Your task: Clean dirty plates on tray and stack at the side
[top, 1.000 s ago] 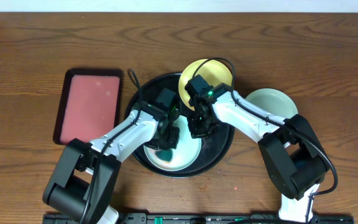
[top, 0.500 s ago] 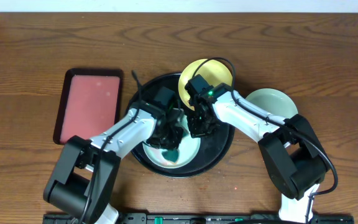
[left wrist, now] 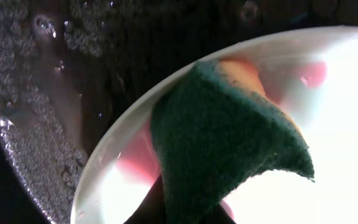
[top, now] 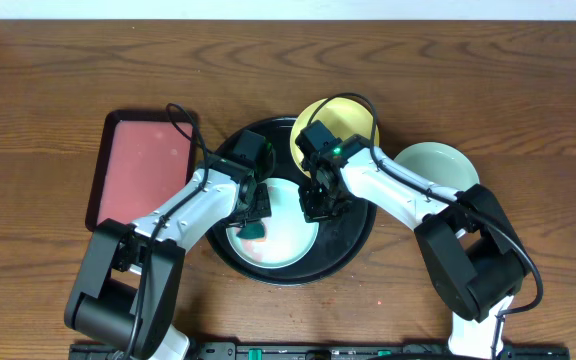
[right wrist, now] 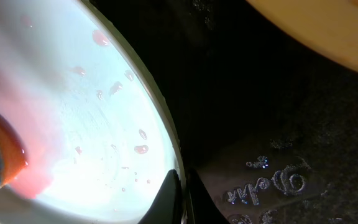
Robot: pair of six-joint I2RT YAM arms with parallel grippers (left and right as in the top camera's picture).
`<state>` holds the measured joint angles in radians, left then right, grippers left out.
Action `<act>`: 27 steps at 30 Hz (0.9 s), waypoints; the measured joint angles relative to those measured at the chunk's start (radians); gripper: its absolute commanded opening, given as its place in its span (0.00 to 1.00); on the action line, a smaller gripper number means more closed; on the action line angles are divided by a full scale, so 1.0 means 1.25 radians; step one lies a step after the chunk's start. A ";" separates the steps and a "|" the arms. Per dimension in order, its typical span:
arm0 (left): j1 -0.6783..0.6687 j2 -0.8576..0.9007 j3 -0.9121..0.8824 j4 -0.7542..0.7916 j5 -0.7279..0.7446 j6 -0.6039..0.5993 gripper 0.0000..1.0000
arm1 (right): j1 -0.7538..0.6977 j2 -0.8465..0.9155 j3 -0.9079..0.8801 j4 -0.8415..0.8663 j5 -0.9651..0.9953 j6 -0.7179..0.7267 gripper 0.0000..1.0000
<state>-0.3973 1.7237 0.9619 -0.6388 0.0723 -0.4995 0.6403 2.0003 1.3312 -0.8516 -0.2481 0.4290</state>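
A pale blue-white plate point(top: 286, 238) with pink smears lies in the round black tray point(top: 353, 228). My left gripper point(top: 252, 218) is shut on a green sponge point(top: 254, 230) and presses it onto the plate's left side; the left wrist view shows the sponge point(left wrist: 229, 143) on the plate point(left wrist: 328, 124) near its rim. My right gripper point(top: 318, 208) is shut on the plate's right rim, and the right wrist view shows its fingers point(right wrist: 180, 193) pinching that rim point(right wrist: 73, 112). A yellow plate point(top: 338, 120) rests on the tray's back edge. Another pale plate point(top: 438, 165) sits on the table to the right.
A pink rectangular dark-rimmed tray point(top: 143, 170) lies left of the black tray. The black tray's floor is wet with droplets point(left wrist: 36, 93) and bears raised lettering point(right wrist: 266, 183). Wooden table surrounds everything.
My left gripper has dragged the sponge from the plate's middle up and to its left side. The right gripper has stayed holding the rim.
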 measured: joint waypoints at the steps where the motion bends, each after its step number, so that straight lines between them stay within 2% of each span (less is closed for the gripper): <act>1: 0.000 0.000 0.000 -0.003 0.006 0.004 0.07 | 0.000 0.000 0.000 0.000 0.000 0.000 0.01; 7: 0.017 0.003 -0.001 0.024 0.213 0.142 0.08 | -0.001 0.000 0.000 -0.002 0.005 0.000 0.01; 12: 0.016 0.008 -0.002 0.112 0.333 0.184 0.07 | 0.000 0.000 0.000 -0.003 0.007 0.000 0.02; 20: 0.052 0.008 -0.002 0.107 0.240 0.073 0.08 | 0.000 0.000 0.000 -0.003 0.007 0.000 0.02; 27: 0.077 0.006 0.004 -0.006 0.122 0.000 0.07 | 0.000 0.000 0.000 -0.003 0.007 0.000 0.02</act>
<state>-0.3016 1.7317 0.9665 -0.6460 0.2249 -0.4995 0.6399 2.0003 1.3315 -0.8558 -0.2394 0.4290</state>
